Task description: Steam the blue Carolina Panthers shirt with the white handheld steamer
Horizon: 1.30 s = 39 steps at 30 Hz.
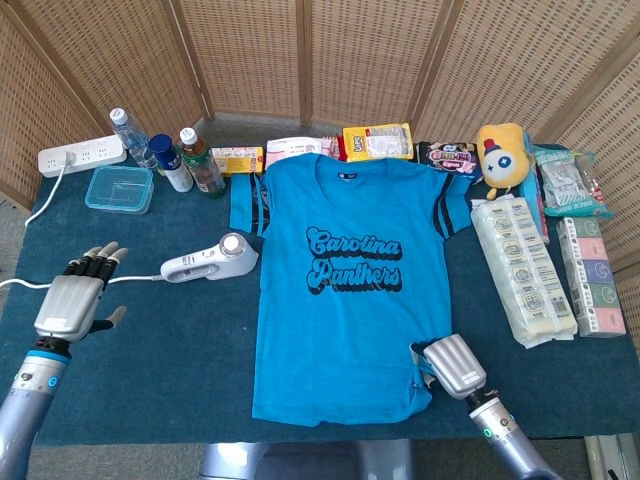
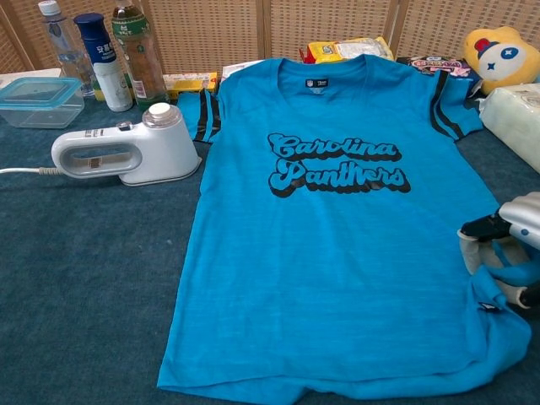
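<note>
From the head view, the shirt [image 1: 345, 290] lies flat mid-table, with the steamer [image 1: 209, 258] upright on its base just left of it, handy for the left hand [image 1: 72, 303], which hovers spread and empty near the cord. The right hand [image 1: 450, 367] sits at the hem corner. In the chest view it looks like it's pinching the fabric, probably to keep it taut, though that's partly cropped.

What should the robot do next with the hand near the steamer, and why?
Probably reach the left hand toward the white steamer and grasp its handle. That hand is open and holds nothing, the steamer stands untouched on the table beside the blue shirt, and the right hand is already pinching the shirt's hem corner.
</note>
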{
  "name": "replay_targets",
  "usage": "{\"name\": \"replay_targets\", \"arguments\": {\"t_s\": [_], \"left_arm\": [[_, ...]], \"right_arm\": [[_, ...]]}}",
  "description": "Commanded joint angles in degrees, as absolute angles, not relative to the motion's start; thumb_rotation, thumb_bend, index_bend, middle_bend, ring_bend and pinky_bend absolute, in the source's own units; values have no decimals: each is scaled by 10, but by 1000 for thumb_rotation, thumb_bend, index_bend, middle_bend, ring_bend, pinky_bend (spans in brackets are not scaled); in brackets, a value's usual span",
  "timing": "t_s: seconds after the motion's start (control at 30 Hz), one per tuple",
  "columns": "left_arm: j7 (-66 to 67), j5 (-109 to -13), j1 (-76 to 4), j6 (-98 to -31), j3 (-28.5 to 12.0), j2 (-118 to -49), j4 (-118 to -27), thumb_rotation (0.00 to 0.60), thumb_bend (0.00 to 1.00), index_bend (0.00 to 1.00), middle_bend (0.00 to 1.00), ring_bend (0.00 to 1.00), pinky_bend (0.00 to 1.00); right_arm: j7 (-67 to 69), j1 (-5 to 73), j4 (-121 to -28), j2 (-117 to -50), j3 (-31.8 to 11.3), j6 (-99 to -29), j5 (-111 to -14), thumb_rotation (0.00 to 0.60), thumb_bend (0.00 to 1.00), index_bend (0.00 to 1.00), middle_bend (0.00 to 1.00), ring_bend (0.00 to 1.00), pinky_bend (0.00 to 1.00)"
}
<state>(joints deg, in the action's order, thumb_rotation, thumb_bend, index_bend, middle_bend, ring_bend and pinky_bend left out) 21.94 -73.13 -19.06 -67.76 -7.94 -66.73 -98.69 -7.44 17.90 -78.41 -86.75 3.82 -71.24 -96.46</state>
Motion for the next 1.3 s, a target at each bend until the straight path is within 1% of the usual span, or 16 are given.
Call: {"name": "replay_targets", "arguments": {"t_s": [0.03,0.4,0.47,0.6,0.73,0.87,1.13,1.3], "left_arm": [[247,-704,-211,-669,-93,-695,-973,440,316,65,109,113,239],[315,-592,-285,-615,-129,-774,-912,443,316,66,112,115,243],[328,-567,-309,-595,-137,-799,-888,440,316,66,113,115,243],[344,-528,-338,-579,-144,-831,-854,436,316,66,113,115,243],[354,-513,-358,-573,-144,-855,-830,444,316,65,113,115,243],[355,-495,-374,-572,-148,-877,-812,438,316,66,114,116,243],[373,-458,-401,-575,-154,-904,-779,440,320,65,121,127,246],[371,-439,-419,-573,-162,-926,-746,439,342,66,147,156,283]], "right_arm": [[-72,179,-784,-867,39,-713,-965,600,503,686,665,726,854],[-63,185,-778,-869,39,-713,-965,600,505,694,672,735,863],[-60,186,-777,-868,38,-712,-963,600,505,696,674,736,864],[-56,187,-777,-866,39,-714,-963,600,505,697,675,736,865],[-51,187,-777,-863,39,-717,-964,600,505,699,677,737,867],[-46,187,-778,-859,39,-721,-966,600,505,700,677,738,867],[-36,187,-781,-851,40,-726,-965,600,505,700,678,741,868],[-33,189,-780,-848,40,-725,-963,600,505,702,679,747,872]]}}
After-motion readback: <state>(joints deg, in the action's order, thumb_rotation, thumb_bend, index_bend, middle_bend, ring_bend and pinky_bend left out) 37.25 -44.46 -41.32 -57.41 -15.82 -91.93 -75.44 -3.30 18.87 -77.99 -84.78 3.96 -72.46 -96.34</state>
